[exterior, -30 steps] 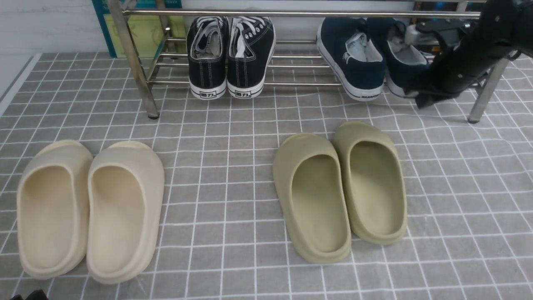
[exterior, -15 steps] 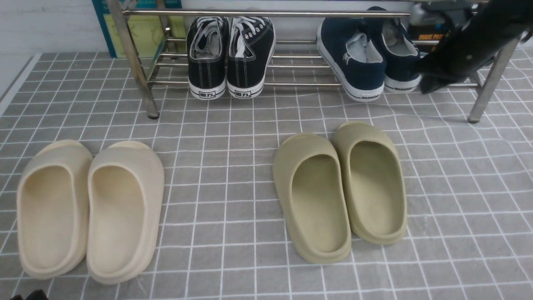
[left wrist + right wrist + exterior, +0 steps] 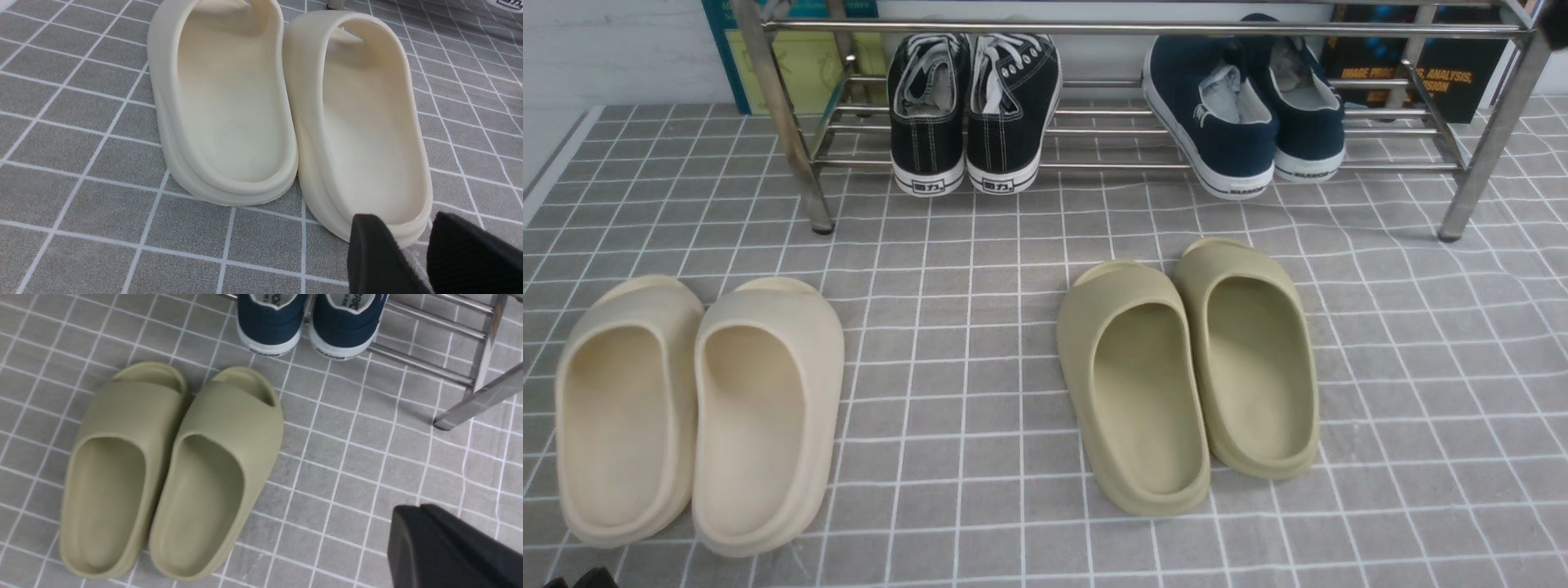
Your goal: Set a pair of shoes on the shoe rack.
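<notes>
Placement looks done: navy slip-on sneakers point(image 3: 1241, 114) on shoe rack point(image 3: 1094, 27), well beyond right fingers point(image 3: 441, 547), pinched together, empty. Left fingers point(image 3: 376, 257) spread, empty. Next: back off, confirm seating.

Floor covering point(image 3: 980, 343): grey sheet with white grid lines, tile look, wrinkled toward the right. Pale strip point(image 3: 543, 167) along left edge. White wall point(image 3: 613, 49) at back. Blue-framed yellow board point(image 3: 805, 69) against it; black box point(image 3: 1462, 77) with orange lettering far right. Even, soft light.
</notes>
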`<control>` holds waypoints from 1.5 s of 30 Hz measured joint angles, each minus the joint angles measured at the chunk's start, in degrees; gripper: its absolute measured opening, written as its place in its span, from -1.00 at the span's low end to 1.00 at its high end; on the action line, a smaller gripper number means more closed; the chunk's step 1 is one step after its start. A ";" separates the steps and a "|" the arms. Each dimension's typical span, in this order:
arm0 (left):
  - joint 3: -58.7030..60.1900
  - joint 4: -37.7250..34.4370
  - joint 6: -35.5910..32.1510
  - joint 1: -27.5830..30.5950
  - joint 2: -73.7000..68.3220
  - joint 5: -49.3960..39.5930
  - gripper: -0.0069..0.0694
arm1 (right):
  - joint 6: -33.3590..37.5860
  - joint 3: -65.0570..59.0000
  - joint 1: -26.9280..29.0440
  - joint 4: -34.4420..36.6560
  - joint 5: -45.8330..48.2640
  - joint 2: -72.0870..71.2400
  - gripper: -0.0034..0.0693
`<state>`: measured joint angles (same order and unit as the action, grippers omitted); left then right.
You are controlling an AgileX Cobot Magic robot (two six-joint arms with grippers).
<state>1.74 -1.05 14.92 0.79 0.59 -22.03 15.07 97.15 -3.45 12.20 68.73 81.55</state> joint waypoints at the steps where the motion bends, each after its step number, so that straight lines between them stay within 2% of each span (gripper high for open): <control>1: 0.00 0.00 0.00 0.00 0.00 0.00 -0.25 | 0.00 -3.65 0.00 0.60 -1.99 -3.32 -0.87; 8: 0.00 0.00 0.00 0.00 0.00 0.00 -0.25 | 0.00 -26.30 0.00 2.44 -16.69 -23.53 -0.87; 10: 0.00 0.00 0.00 0.00 0.00 0.00 -0.25 | 0.00 -34.91 0.00 2.49 -24.55 -32.08 -0.87; 14: 0.00 0.00 0.00 0.00 0.00 0.00 -0.25 | 0.00 -43.40 0.00 2.49 -34.22 -39.20 -0.86; 15: 0.00 0.00 0.00 0.00 0.00 0.00 -0.25 | 0.00 -47.20 0.00 2.60 -39.26 -42.90 -0.86; 20: 0.00 0.00 0.00 0.00 0.00 0.00 -0.25 | 0.00 -55.41 0.00 2.72 -50.09 -49.04 -0.84; 29: 0.00 0.00 0.00 0.00 0.00 0.00 -0.25 | 0.00 -61.82 0.00 2.72 -51.12 -50.95 -0.83; 39: 0.00 0.00 0.00 0.00 0.00 0.00 -0.25 | 0.00 -62.86 0.00 2.72 -49.19 -51.12 -0.80; 45: 0.00 0.00 0.00 0.00 0.00 0.00 -0.25 | 0.00 -70.90 0.63 2.72 -51.01 -60.25 -0.89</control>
<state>1.74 -1.05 14.92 0.79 0.59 -22.03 15.07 26.25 -2.83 14.92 17.72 21.29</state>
